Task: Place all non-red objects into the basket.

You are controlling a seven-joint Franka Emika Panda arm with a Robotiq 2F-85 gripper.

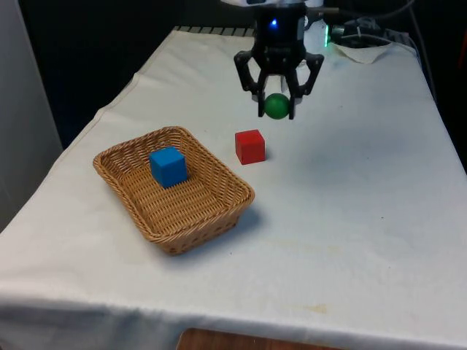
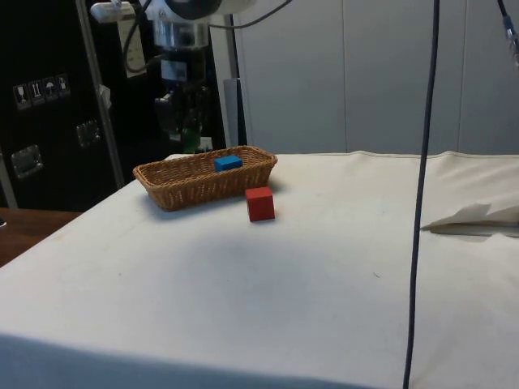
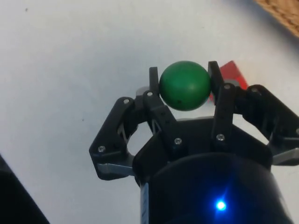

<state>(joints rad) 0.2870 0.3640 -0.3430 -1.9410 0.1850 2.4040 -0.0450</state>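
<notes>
**Operator:** Where is the ball, and what is your gripper doing with it?

**Observer:** Your gripper has the green ball pinched between its two fingers, one on each side of it. You can see the same clamp up close from the wrist, where the ball sits squeezed between the fingertips. It hangs in the air above the white cloth, clear of the table. In the side view the gripper hangs on the near side of the basket, with a bit of green showing between the fingers.

**Operator:** And the basket?

**Observer:** Your wicker basket lies toward the front view's left, and the blue cube rests inside it, in the end farther from the camera. From the side you see the basket with the blue cube just peeking over its rim.

**Operator:** What about the red one?

**Observer:** The red cube stands on the cloth just beside the basket, at its right in the front view, not touching it. The ball you hold is up above the cloth, nearer the front camera than that cube and a little to its right. From the wrist a corner of the red cube shows behind one finger, and a strip of wicker sits at the corner of the picture. In the side view the red cube stands in front of the basket.
</notes>
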